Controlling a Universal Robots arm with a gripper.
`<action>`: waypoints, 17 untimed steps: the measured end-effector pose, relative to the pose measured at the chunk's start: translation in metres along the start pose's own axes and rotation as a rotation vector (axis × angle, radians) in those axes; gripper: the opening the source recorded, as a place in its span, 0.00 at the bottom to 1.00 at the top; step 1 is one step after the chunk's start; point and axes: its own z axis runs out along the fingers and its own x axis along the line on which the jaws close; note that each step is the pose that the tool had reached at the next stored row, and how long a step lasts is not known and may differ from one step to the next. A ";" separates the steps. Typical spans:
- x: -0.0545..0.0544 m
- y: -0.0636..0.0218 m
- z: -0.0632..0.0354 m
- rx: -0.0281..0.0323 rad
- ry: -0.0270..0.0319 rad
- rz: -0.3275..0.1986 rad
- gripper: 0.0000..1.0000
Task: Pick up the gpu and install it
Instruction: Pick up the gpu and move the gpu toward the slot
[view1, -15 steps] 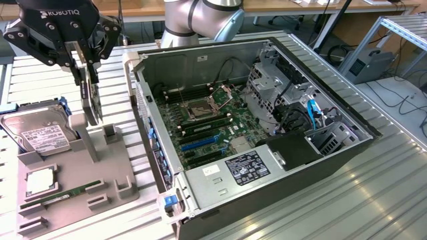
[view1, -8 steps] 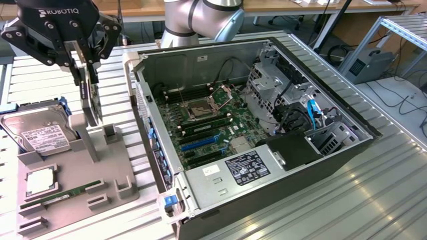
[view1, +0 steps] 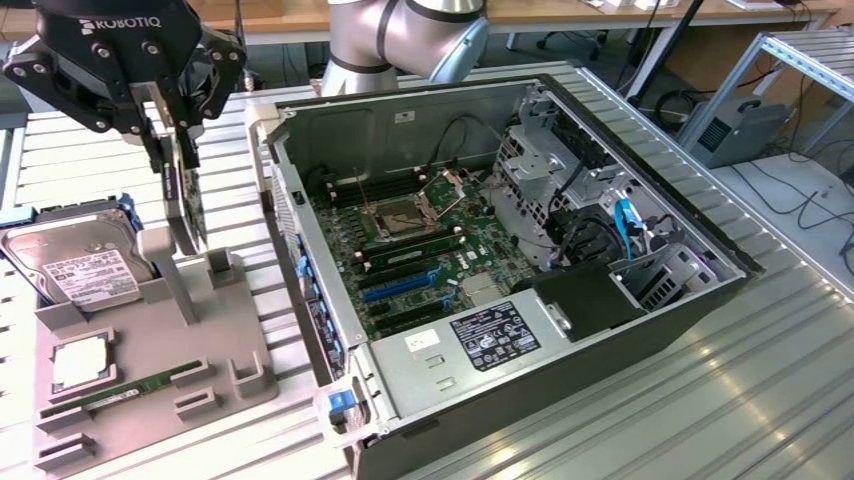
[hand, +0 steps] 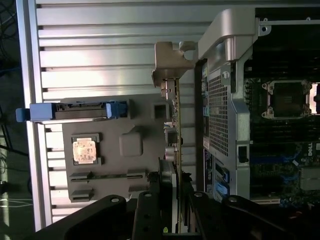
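The tool (view1: 178, 140) clamps the gpu (view1: 183, 210), which hangs edge-on below it and looks light, stiff yet fragile, best held by its board edge.

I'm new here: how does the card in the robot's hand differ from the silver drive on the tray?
The gpu is thin and dark, the hard drive boxy and silver. The gpu is held on edge in the hand, the hard drive rests on the tray. Both are outside the case.

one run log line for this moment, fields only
pincer: shut on gpu | gpu: on edge, over grey parts holder, outside computer case | computer case: open, gpu not yet installed
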 end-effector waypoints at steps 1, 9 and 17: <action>-0.002 -0.0005 0.0000 0.0001 0.0013 0.000 0.27; -0.013 -0.0053 0.0004 0.0004 0.0105 0.000 0.27; -0.025 -0.0111 0.0007 0.0005 0.0201 0.000 0.27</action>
